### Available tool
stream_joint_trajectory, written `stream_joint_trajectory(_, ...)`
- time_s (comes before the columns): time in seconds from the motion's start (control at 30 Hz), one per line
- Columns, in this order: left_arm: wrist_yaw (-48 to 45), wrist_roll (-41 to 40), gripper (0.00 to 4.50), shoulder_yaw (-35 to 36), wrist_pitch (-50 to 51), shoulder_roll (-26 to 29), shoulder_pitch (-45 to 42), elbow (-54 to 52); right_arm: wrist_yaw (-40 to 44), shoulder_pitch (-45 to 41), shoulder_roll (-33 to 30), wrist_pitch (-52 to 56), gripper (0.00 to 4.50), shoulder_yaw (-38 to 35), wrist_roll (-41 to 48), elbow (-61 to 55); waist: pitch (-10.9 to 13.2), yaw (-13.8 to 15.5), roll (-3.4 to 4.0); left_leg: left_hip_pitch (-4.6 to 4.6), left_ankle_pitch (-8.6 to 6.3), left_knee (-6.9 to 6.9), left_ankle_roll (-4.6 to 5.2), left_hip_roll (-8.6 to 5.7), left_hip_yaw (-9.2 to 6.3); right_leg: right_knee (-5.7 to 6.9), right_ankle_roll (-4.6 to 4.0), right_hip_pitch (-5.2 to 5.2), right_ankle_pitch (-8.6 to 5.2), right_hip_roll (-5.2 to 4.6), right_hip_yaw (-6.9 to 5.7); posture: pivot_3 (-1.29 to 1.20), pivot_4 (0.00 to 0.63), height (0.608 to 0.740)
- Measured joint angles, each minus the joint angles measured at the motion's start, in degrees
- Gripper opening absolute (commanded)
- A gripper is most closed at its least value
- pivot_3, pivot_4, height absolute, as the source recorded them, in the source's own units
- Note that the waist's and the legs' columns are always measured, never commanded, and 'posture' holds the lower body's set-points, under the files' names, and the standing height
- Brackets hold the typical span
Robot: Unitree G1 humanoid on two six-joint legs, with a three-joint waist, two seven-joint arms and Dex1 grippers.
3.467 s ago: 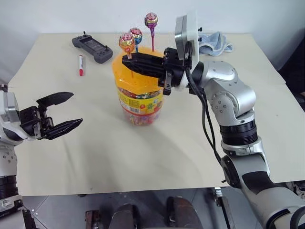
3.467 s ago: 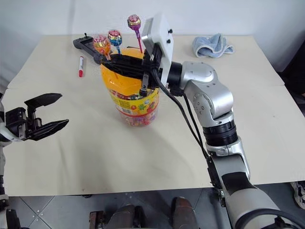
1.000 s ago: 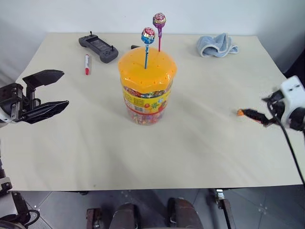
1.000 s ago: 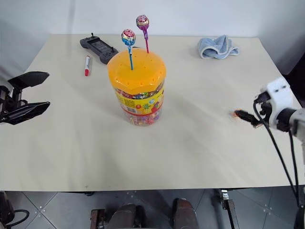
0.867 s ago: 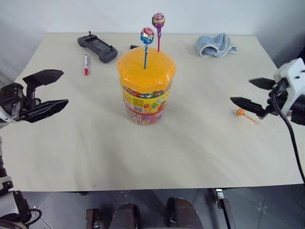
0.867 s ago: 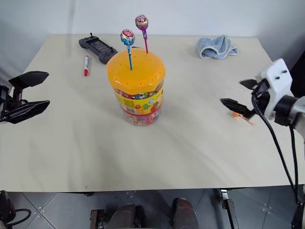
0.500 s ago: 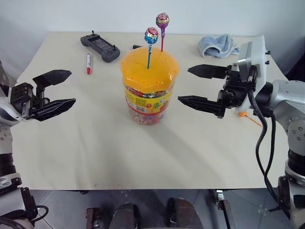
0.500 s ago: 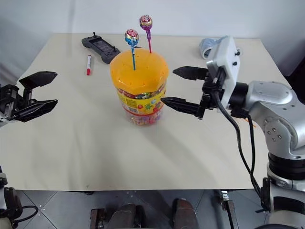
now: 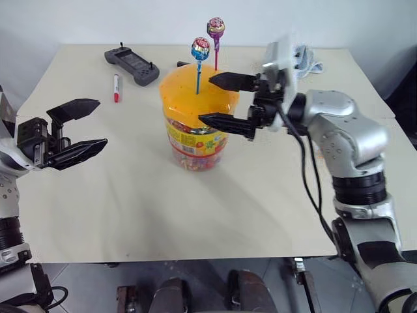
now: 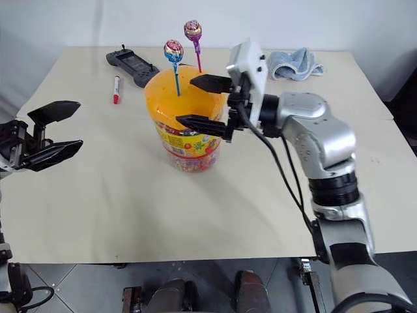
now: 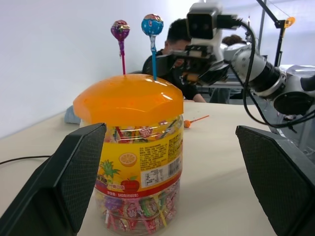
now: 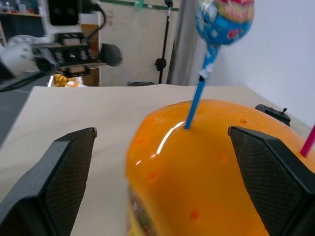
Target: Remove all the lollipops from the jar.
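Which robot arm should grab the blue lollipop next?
Probably the right. The right gripper hangs open beside the jar, close to the blue lollipop stuck in its lid. The left gripper is open too, but well off to the jar's side.

The right claw (image 9: 223, 100) reaches leftward with fingers spread wide, while the left claw (image 9: 83, 126) hangs level, also spread.
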Motion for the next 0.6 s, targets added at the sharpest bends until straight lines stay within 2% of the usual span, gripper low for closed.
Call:
stream_joint_trajectory(0.07,0.4,-0.1,4.50,0.2,0.0,-0.1,0.3,-0.7,-0.4,-2.0,1.9,-1.1,4.30,0.1,-1.4,2.3,0.0,-0.1,0.00,0.00,0.00,-0.01,0.00,0.00,-0.19,0.07,0.00,0.00,0.00,0.00,-0.02,0.00,0.150,0.740)
stream_joint_trajectory(0.17,1.2,-0.6,4.50,0.6,0.0,-0.1,0.7,-1.5,-1.3,-4.2,4.4,-0.8,3.60,-0.1,-1.7,4.7,0.0,-0.2,0.00,0.00,0.00,0.00,0.00,0.00,-0.26,0.14,0.00,0.00,0.00,0.00,-0.02,0.00,0.150,0.740)
stream_joint_trajectory(0.5,2.0,-1.1,4.50,1.1,0.0,-0.1,1.6,-2.5,-0.5,-4.8,4.8,0.0,0.16,-1.0,-1.3,4.1,0.0,-0.2,0.00,0.00,0.00,-0.02,0.00,-0.02,-0.27,0.17,0.00,0.00,0.00,0.00,0.01,0.00,0.150,0.740)
stream_joint_trajectory(0.6,2.1,-1.1,4.50,1.0,-0.1,-0.5,1.4,-2.5,-0.3,-6.6,4.5,0.3,0.03,-2.7,-0.4,3.5,0.0,-0.2,0.00,0.00,0.00,-0.03,0.00,-0.02,-0.27,0.17,0.00,0.00,0.00,0.00,0.01,0.00,0.150,0.740)
